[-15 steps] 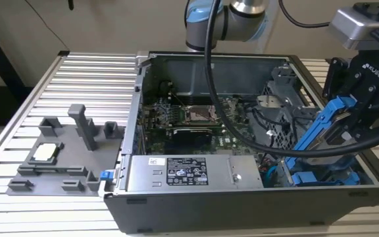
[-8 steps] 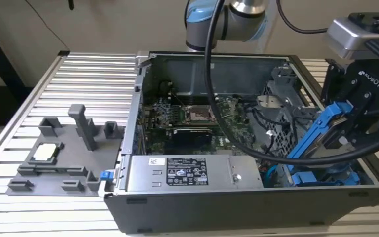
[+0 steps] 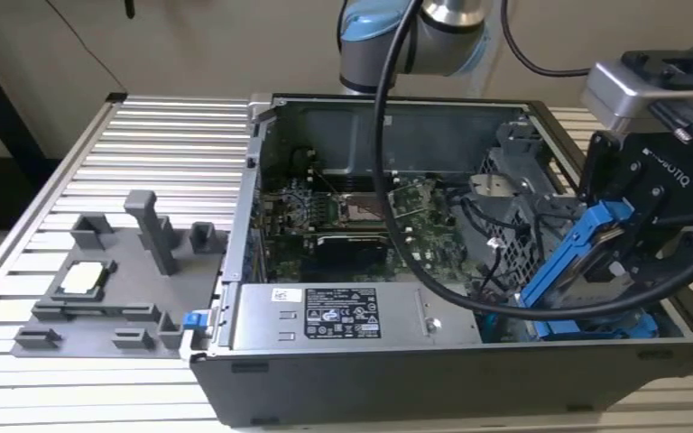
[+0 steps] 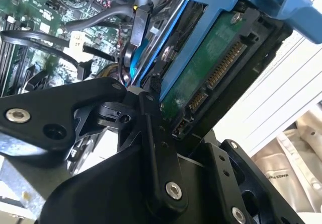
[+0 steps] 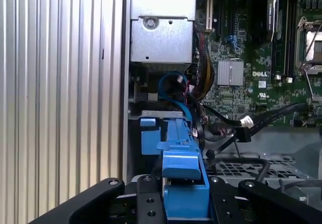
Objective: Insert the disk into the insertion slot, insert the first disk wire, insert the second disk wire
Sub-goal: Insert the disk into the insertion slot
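Observation:
The disk (image 3: 573,260), in its bright blue carrier frame, hangs tilted over the open computer case's front corner at the exterior view's right. My gripper (image 3: 621,257) is shut on it. In the second wrist view the disk's green underside and connector edge (image 4: 211,68) sit between the black fingers (image 4: 156,133). In the first wrist view the blue carrier (image 5: 181,158) points down toward the insertion slot (image 5: 150,133), a blue-edged bay (image 3: 599,327) just beneath it. Loose black wires with a white plug (image 5: 245,122) and a blue wire (image 5: 173,90) lie beside the bay.
A grey power-supply box (image 3: 335,316) with a white sticker fills the case's front. The motherboard (image 3: 359,216) lies behind it. A thick black arm cable (image 3: 443,289) loops across the case. A grey fixture tray (image 3: 106,280) rests on the slatted table (image 3: 118,153) at the exterior view's left.

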Robot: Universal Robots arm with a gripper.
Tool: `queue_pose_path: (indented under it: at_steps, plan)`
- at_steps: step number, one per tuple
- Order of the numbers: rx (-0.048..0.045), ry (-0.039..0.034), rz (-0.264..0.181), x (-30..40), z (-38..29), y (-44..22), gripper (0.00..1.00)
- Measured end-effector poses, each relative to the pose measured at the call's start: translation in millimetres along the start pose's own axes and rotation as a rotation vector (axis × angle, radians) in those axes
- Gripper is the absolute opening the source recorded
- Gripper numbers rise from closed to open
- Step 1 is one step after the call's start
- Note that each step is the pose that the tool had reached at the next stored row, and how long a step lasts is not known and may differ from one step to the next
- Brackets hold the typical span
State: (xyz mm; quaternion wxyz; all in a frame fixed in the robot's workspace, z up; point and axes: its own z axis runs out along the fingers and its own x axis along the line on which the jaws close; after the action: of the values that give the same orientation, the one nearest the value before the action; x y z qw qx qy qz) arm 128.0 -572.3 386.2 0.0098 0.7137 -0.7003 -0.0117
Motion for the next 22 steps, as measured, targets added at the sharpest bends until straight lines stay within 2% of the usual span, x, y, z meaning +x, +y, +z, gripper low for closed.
queue_pose_path:
  at_steps: [14,17,22]
  plan:
    - [0.0,0.0001,0.0,0.1,24.2,-0.8,0.33]
    - [0.0,0.0,0.0,0.1,27.0,-0.9,0.33]
    - [0.0,0.0,0.0,0.2,27.5,-0.9,0.33]
